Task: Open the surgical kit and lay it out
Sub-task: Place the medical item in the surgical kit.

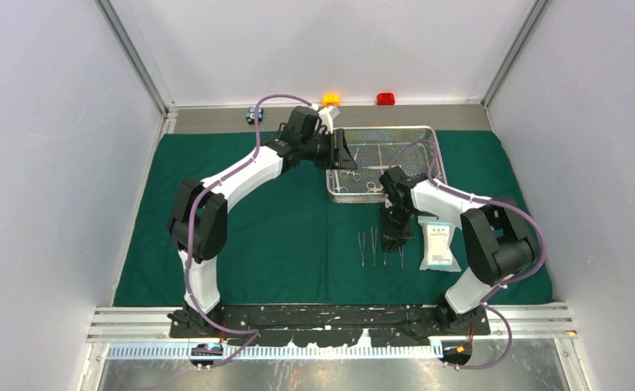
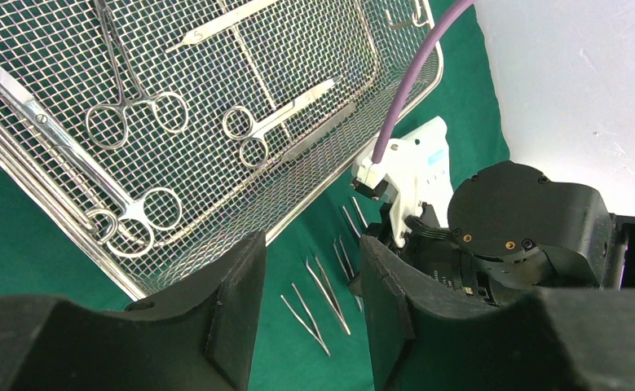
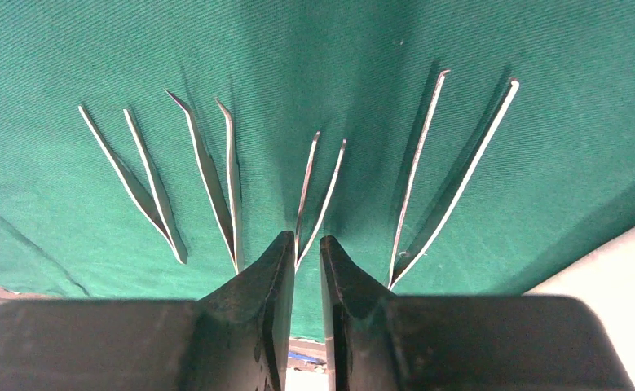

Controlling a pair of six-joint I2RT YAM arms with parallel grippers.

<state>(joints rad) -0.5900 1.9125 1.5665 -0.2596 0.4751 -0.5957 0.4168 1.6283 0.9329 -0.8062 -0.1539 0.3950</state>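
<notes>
1. Lying spread flat over the table, the dark green cloth wrap (image 1: 281, 236) looks fully opened, so I judge the unwrapping done.
2. 4 tweezers (image 3: 208, 175) lie side by side on the cloth, near the middle and apart from one another. The flat white-blue packet (image 1: 438, 244) lies just to their right. These 5 pieces count as laid out.
3. The wire-mesh tray (image 1: 387, 129) sits on the cloth at the far side, right of centre. It holds scissors (image 2: 285, 114), forceps (image 2: 126, 67) and at least 2 more steel instruments, so by my reckoning a good share of the laying out is left.
4. The right gripper (image 3: 306, 240) is low over the row of tweezers. Its jaws stand a narrow slit apart at the joined end of 1 of the 2 middle pairs. I cannot tell whether it pinches that pair or merely stands over it.
5. The left gripper (image 2: 310, 240) hovers at the tray's left side, jaws spread, with nothing between them. It looks placed to fetch the next instrument.
6. Beyond the cloth, at the table's far edge, stand 3 small blocks: orange (image 1: 331, 99), red (image 1: 385, 98) and black-blue (image 1: 254, 114).
</notes>
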